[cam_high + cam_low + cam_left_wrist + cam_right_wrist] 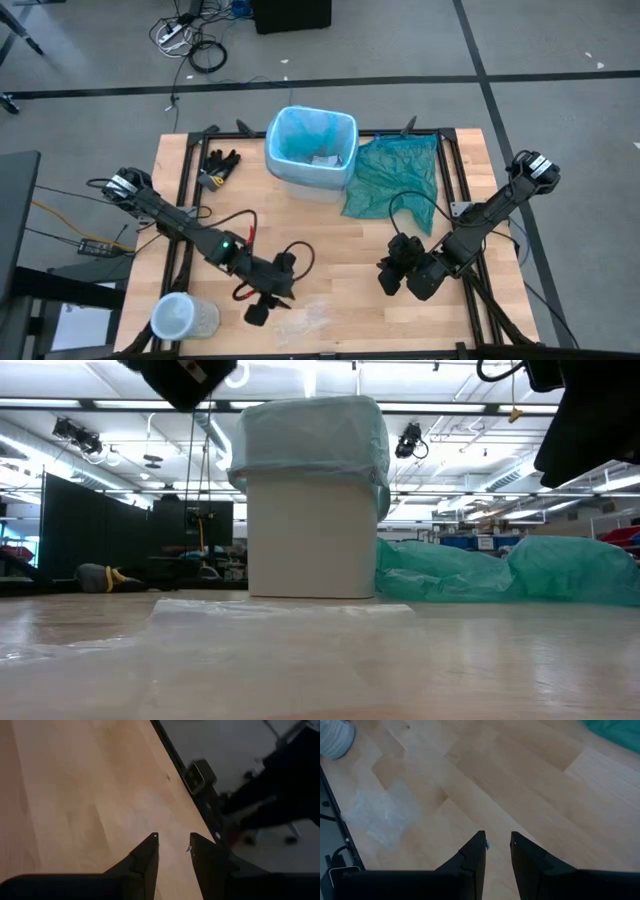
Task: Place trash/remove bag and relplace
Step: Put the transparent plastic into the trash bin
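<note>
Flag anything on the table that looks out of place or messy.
A teal-green plastic bag lies crumpled and spread over the table beside the lined bin, and a clear plastic sheet lies flat near the front edge. Nothing looks spilled or broken.

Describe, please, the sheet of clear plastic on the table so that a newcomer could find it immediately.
Start at the white bin with the light blue bag at the table's far edge, then come straight toward the near edge. The clear plastic sheet lies flat there, beside the left hand. Unlike the crumpled teal bag near the bin, it is colourless and almost invisible against the wood.
</note>
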{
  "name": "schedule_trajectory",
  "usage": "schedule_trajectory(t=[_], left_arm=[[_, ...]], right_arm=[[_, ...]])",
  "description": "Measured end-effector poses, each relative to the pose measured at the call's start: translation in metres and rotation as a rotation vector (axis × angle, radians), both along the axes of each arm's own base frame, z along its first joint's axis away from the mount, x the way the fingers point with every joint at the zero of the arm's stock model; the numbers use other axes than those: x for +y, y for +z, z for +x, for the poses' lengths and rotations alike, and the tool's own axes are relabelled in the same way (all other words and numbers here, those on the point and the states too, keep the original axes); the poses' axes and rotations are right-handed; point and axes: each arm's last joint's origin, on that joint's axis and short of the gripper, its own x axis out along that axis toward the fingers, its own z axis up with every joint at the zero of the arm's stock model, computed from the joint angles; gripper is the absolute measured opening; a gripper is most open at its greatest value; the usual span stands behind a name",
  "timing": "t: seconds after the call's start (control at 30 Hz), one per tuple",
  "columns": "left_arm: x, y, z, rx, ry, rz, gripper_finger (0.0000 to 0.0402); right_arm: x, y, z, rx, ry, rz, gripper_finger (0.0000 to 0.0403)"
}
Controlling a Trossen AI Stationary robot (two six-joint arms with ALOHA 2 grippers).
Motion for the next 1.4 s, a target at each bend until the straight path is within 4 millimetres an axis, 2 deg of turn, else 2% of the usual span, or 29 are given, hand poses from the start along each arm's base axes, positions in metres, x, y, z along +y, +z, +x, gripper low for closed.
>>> schedule_trajectory(t=[0.1,0.23,0.37,0.6,0.8,1.0,1.13,1.23,1.4], left_arm=[[0.002,-0.017,-0.002,-0.056,0.01,0.008,0.0122],[0.006,-0.049,-0.006,-0.04,0.047,0.061,0.0122],[0.002,-0.073,0.002,-0.032,0.06,0.079,0.0122],[-0.011,-0.099,0.028,0.029,0.1,0.128,0.0122],[-0.013,-0.122,0.034,0.085,0.154,0.18,0.0121],[-0.014,-0.136,0.034,0.133,0.166,0.218,0.0116],[-0.012,-0.137,0.034,0.174,0.19,0.183,0.0057],[-0.014,-0.135,0.036,0.193,0.189,0.173,0.0011],[-0.016,-0.116,0.049,0.217,0.199,0.189,0.0004]], right_arm=[[0.0,0.0,0.0,0.0,0.0,0.0,0.008],[0.0,0.0,0.0,0.001,0.0,0.001,0.008],[0.0,0.0,0.0,0.001,0.001,0.002,0.008],[0.0,0.0,0.0,0.005,0.03,-0.03,0.008],[0.001,0.0,0.0,0.019,0.073,-0.052,0.008],[0.002,-0.001,-0.001,0.044,0.111,-0.017,0.008],[0.003,-0.001,-0.001,0.05,0.123,-0.007,0.008],[0.003,0.0,0.0,0.046,0.125,-0.008,0.008],[0.002,0.0,0.001,0.046,0.133,-0.03,0.008]])
